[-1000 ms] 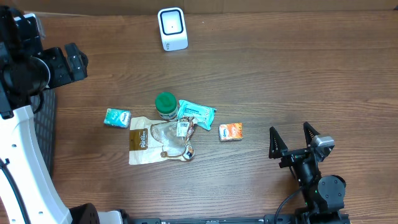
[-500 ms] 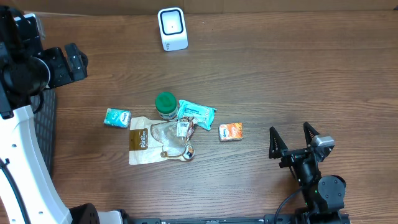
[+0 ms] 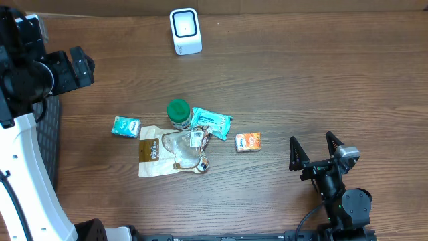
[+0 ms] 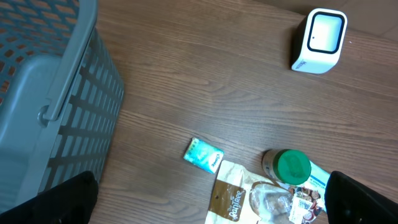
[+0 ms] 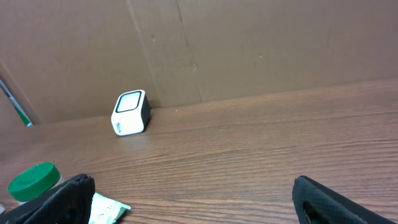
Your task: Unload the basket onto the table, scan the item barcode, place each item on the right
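Right end effector [image 3: 313,148]: fingers spread wide, nothing between them, low over the near right part of the surface [image 3: 301,80]. Left end effector [image 3: 85,67]: likewise spread and empty, raised at the far left, with a grey basket [image 4: 43,93] below and to its left. The goods lie in a cluster between the two, left of and slightly beyond the right end effector: an orange packet [image 3: 248,141] nearest it, then a teal wipes pack [image 3: 211,124] touching a green-lidded jar [image 3: 178,112], a brown pouch [image 3: 152,150] under a clear bag [image 3: 187,148], and a small teal packet [image 3: 126,126] apart on the left. The white scanner [image 3: 185,30] stands upright at the far edge, well beyond the cluster and apart from both end effectors.
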